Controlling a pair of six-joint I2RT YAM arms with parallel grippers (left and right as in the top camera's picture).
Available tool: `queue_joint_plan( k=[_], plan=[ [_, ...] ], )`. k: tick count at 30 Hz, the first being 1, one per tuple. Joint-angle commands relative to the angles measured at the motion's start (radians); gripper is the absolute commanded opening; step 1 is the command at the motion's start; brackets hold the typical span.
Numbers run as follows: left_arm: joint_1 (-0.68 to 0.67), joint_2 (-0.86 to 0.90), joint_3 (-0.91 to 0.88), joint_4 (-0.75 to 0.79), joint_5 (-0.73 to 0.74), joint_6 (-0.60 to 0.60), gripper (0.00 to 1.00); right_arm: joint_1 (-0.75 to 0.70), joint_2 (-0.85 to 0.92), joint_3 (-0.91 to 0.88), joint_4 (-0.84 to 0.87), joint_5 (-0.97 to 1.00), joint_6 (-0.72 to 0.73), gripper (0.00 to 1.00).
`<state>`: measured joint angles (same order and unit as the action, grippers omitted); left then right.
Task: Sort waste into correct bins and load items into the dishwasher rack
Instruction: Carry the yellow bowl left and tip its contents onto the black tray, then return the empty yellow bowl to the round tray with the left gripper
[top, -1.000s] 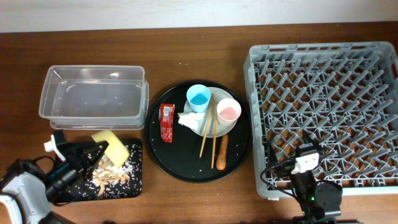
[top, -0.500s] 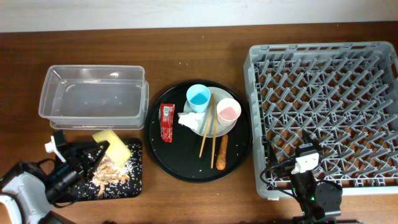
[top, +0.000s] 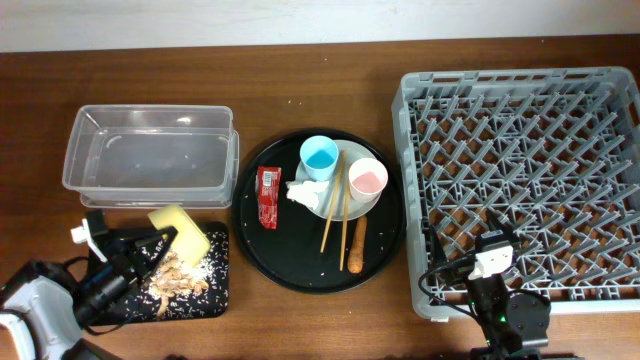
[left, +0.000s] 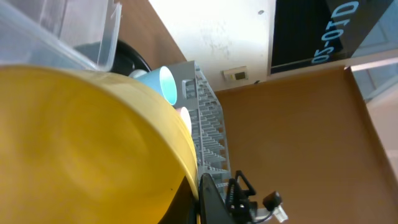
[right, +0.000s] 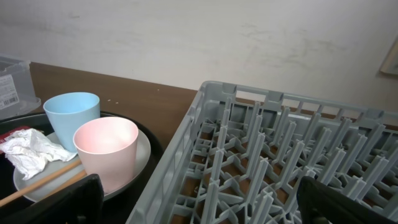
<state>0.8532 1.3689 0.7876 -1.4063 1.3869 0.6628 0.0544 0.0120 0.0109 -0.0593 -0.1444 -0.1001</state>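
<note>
The left gripper (top: 155, 245) is clamped on the rim of the yellow bowl (top: 182, 231), holding it tilted above the top edge of the flat black tray (top: 215, 296), where the food scraps (top: 178, 275) lie in a heap with rice bits scattered around. The right gripper (right: 199, 196) hangs with its jaws apart and empty at the near edge of the dishwasher rack (top: 500, 78). The likely trouble is a rim pinch on a smooth, tilted bowl: it may slip or swing. Any scraps clinging inside could also drop on the table during the carry over the round black tray (top: 270, 250). A low pass could knock a cup. Counted: one bowl, two cups, blue (top: 320, 155) and pink (top: 368, 180), one plate (top: 355, 207), one pair of chopsticks (top: 330, 215), one red wrapper (top: 269, 196), one tissue (top: 305, 193), one sausage stick (top: 357, 245), one clear tub (top: 150, 110).
</note>
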Motion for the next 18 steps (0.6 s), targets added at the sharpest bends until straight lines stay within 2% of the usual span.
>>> queue_joint_plan(
  k=[1,4,7,11,13,16,18],
  plan=[
    [-0.011,-0.006,0.056,-0.082,-0.016,0.032,0.0,0.005,-0.005,-0.005,-0.005,-0.002,0.011,0.98],
    [-0.109,-0.046,0.16,-0.114,-0.049,0.037,0.0,0.005,-0.005,-0.005,-0.005,-0.002,0.011,0.98],
    [-0.235,-0.074,0.27,-0.085,-0.104,-0.056,0.0,0.004,-0.005,-0.005,-0.005,-0.002,0.011,0.98],
    [-0.401,-0.079,0.365,0.087,-0.369,-0.398,0.0,0.005,-0.005,-0.005,-0.005,-0.003,0.011,0.98],
    [-0.541,-0.093,0.373,0.202,-0.523,-0.576,0.0,0.005,-0.005,-0.005,-0.005,-0.002,0.011,0.98],
    [-0.737,-0.094,0.373,0.312,-0.679,-0.733,0.0,0.005,-0.005,-0.005,-0.005,-0.003,0.011,0.98],
    [-0.909,-0.094,0.373,0.372,-0.88,-0.853,0.0,0.005,-0.005,-0.005,-0.005,-0.002,0.011,0.98]
  ],
)
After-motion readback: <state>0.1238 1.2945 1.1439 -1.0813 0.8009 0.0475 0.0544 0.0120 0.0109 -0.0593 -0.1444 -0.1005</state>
